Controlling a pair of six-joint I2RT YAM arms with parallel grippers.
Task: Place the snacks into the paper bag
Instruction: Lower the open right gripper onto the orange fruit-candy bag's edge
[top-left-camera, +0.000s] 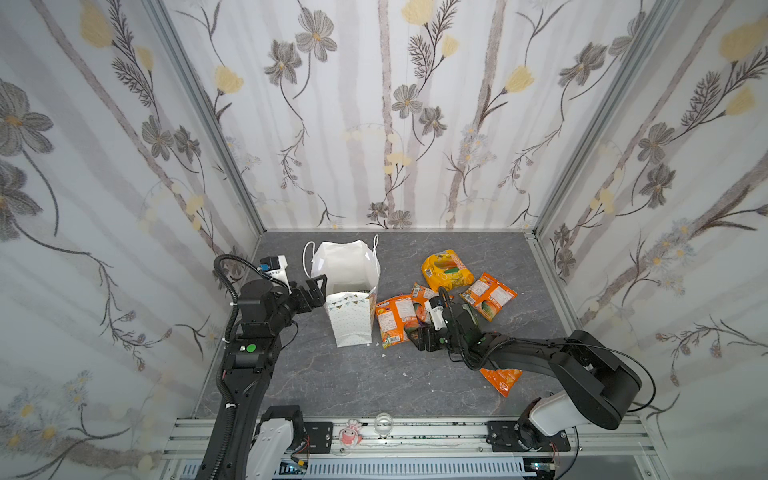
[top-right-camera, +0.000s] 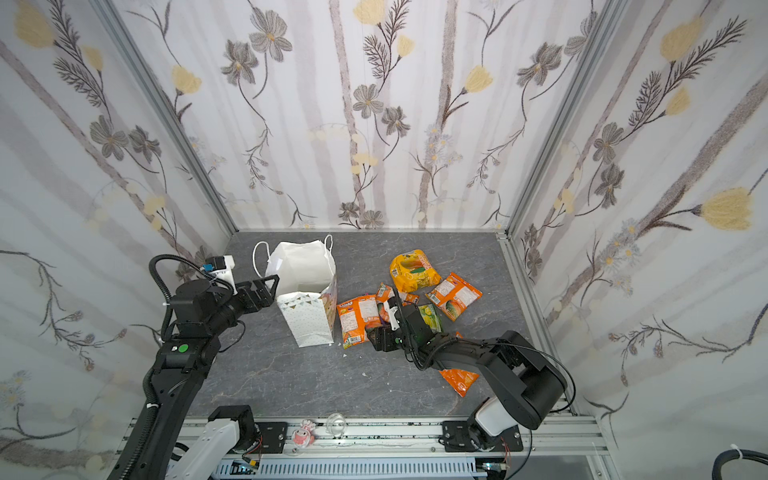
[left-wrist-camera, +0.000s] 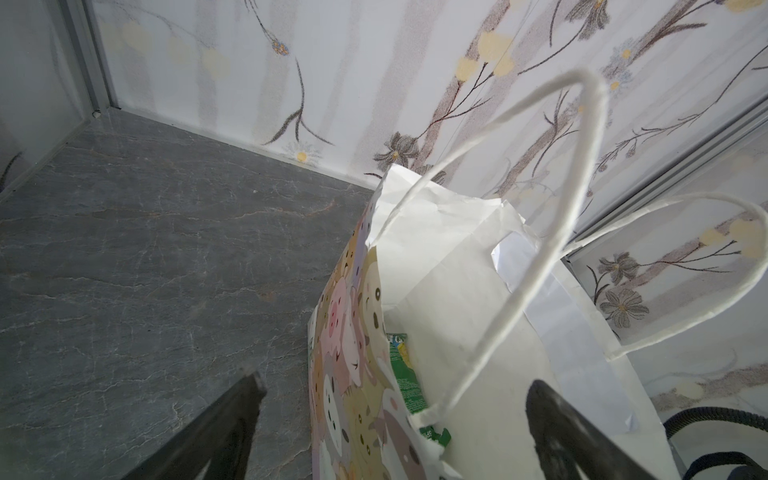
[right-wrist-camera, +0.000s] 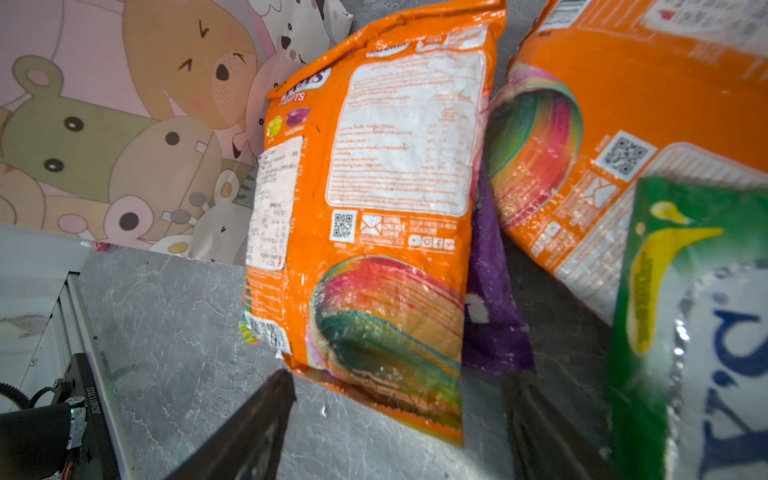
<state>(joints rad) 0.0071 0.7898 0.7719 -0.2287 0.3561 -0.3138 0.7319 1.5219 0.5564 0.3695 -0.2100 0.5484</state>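
**Right end effector (right-wrist-camera: 399, 380) at the near short end of 1 orange packet (right-wrist-camera: 374, 199); positions are given relative to the paper bag (top-left-camera: 351, 316).** The packet lies flat on the bench (top-left-camera: 332, 382) just beside the bag's animal-printed side, the side facing the right arm. Whether the packet touches the bag cannot be told. Its long axis runs roughly parallel to that side of the bag and leads away from the end effector, so the fingers meet a short end, not a long flank. The 2 fingers are spread, 1 on either side of that end, and pinch nothing; the packet's edge sits between and just ahead of them. The right arm is the nearer. The left end effector (left-wrist-camera: 397, 380), also spread, straddles the bag's rim on the opposite side, with 1 finger outside the wall and 1 over the white interior. Whether it presses the paper cannot be told. A purple packet (right-wrist-camera: 494, 299) is tucked under the orange one along its edge away from the bag. Another orange packet (right-wrist-camera: 623, 124) and a green packet (right-wrist-camera: 685, 332) lie farther from the bag on the same side. 1 green packet (left-wrist-camera: 405, 374) is already inside the bag. The step in hand appears to be closing on the short end, and the pinch probably needs to take the orange film without the purple one beneath.
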